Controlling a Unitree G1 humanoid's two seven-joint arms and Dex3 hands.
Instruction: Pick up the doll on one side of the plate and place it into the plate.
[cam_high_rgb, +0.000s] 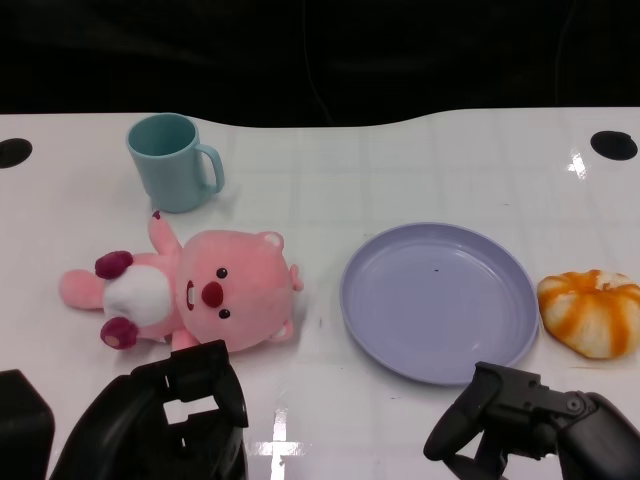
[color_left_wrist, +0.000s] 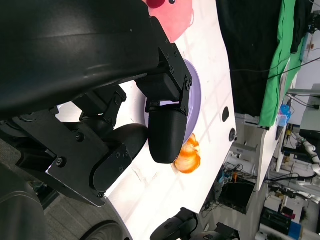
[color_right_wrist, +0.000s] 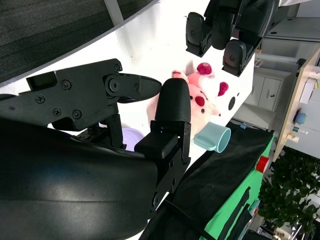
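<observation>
Doll: pink plush doll (cam_high_rgb: 195, 293) w/ dark red paws and white belly lies on its back on the white table (cam_high_rgb: 400, 170), left of the plate, head toward the plate, not touching it. Also seen in right wrist view (color_right_wrist: 200, 102).
Plate: round lilac plastic plate (cam_high_rgb: 439, 300) sits between doll and the orange thing; nothing in it.
My left hand: black left hand (cam_high_rgb: 190, 410) is at the near table edge, just in front of the doll's head, not touching it. Fingers closed, it holds nothing.
My right hand: black right hand (cam_high_rgb: 530, 425) is near the front rim of the plate, on its right part. Fingers nearly closed, nothing in them; right wrist view shows the same (color_right_wrist: 150, 125).
Cup: teal plastic mug (cam_high_rgb: 172, 162) w/ handle stands upright behind the doll, near 1 raised paw.
Orange thing: orange-and-white striped round soft object (cam_high_rgb: 590, 312) lies just right of the plate, maybe touching the rim; I cannot tell.
</observation>
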